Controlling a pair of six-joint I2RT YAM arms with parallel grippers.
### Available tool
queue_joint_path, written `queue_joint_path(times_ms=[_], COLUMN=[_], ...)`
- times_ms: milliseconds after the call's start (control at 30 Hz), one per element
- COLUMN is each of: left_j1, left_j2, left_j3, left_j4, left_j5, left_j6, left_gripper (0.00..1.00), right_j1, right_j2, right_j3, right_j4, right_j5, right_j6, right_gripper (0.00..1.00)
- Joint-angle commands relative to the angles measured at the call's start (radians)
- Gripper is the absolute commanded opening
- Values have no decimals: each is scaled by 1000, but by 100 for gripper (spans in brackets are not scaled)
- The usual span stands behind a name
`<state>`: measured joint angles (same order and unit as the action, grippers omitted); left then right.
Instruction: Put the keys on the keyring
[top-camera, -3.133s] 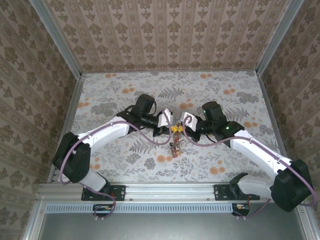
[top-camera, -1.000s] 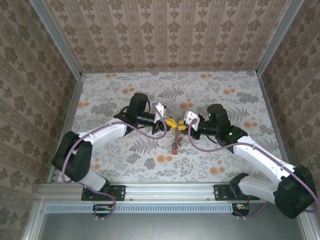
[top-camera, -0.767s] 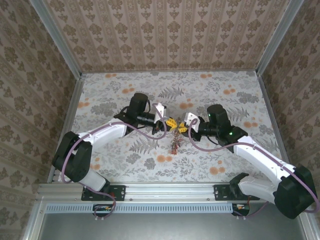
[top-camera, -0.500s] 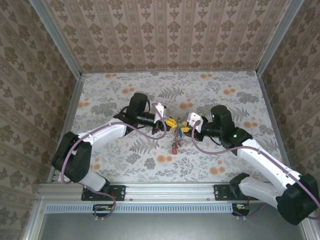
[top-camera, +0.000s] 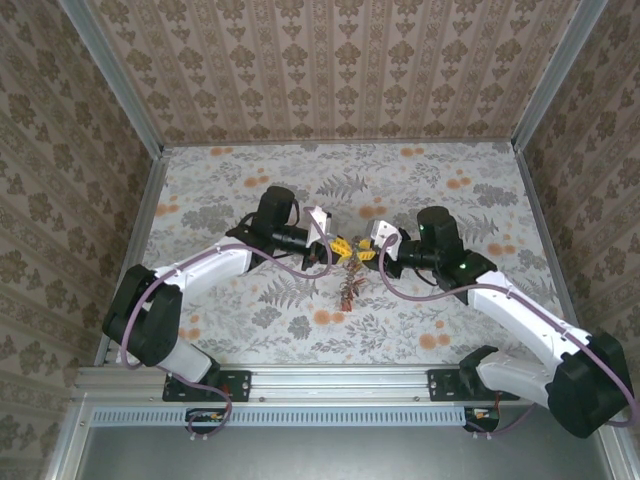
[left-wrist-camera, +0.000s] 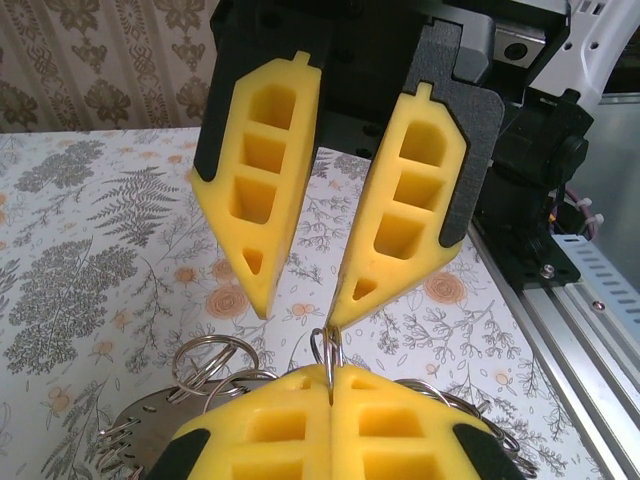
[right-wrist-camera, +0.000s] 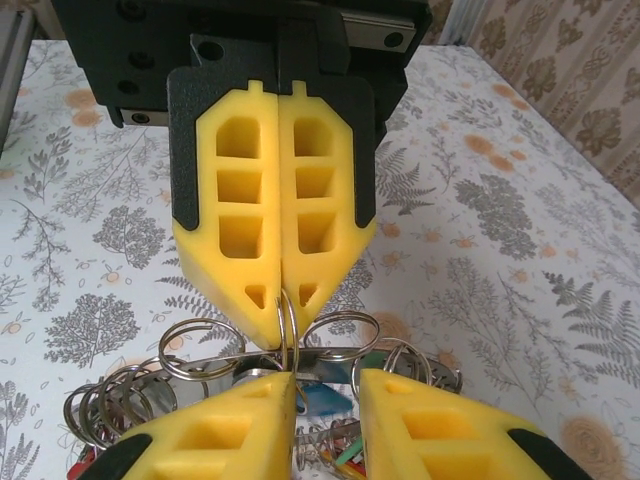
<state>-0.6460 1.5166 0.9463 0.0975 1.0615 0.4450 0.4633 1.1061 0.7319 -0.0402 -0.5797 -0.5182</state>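
Over floral tabletop (top-camera: 250, 330), keyring (right-wrist-camera: 285, 320) sits pinched in left jaws, right jaws parted.

Left end effector (top-camera: 338, 245) and right end effector (top-camera: 366, 253) nose to nose over the flowered tabletop (top-camera: 450, 180).
Their yellow tips nearly touch at mid-tabletop. Just below them, toward the bases, the keyring (top-camera: 347, 291) shows as a small dark reddish bunch. The left arm (top-camera: 210, 265) and right arm (top-camera: 520, 310), both white, reach in bent from the aluminium rail (top-camera: 340, 378) at the near edge.
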Motion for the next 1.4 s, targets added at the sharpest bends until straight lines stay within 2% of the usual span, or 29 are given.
queue_joint_path(times_ms=[0, 133, 333, 433, 667, 800, 1233, 1333, 1367], left_j1=[-2, -3, -3, -3, -6, -7, -9, -9, -9], left_j2=[-43, -43, -48, -47, -48, -48, -53, -52, -52], left_j3=[36, 37, 35, 34, 36, 38, 38, 38, 38], left_j4=[33, 33, 24, 22, 25, 25, 25, 24, 25], left_j5=[60, 54, 40, 35, 34, 38, 49, 46, 43], left_j6=[21, 19, 27, 30, 30, 29, 32, 32, 32], left_gripper=[0, 0, 0, 0, 0, 0, 0, 0, 0], right_j1=[-4, -4, -6, -16, -17, -16, -16, -15, -15], right_j2=[24, 31, -30, -62, -35, 3, 69, 74, 75], right_j3=[39, 45, 18, 17, 67, 70, 69, 69, 70], right_j4=[15, -3, -4, -25, -113, -85, -15, -10, -13], right_j5=[-83, -101, 35, 49, -121, -135, -132, -136, -132], right_j6=[3, -2, -35, -47, -40, -29, -12, -8, -9], right_gripper=[26, 27, 28, 30, 32, 32, 25, 18, 13])
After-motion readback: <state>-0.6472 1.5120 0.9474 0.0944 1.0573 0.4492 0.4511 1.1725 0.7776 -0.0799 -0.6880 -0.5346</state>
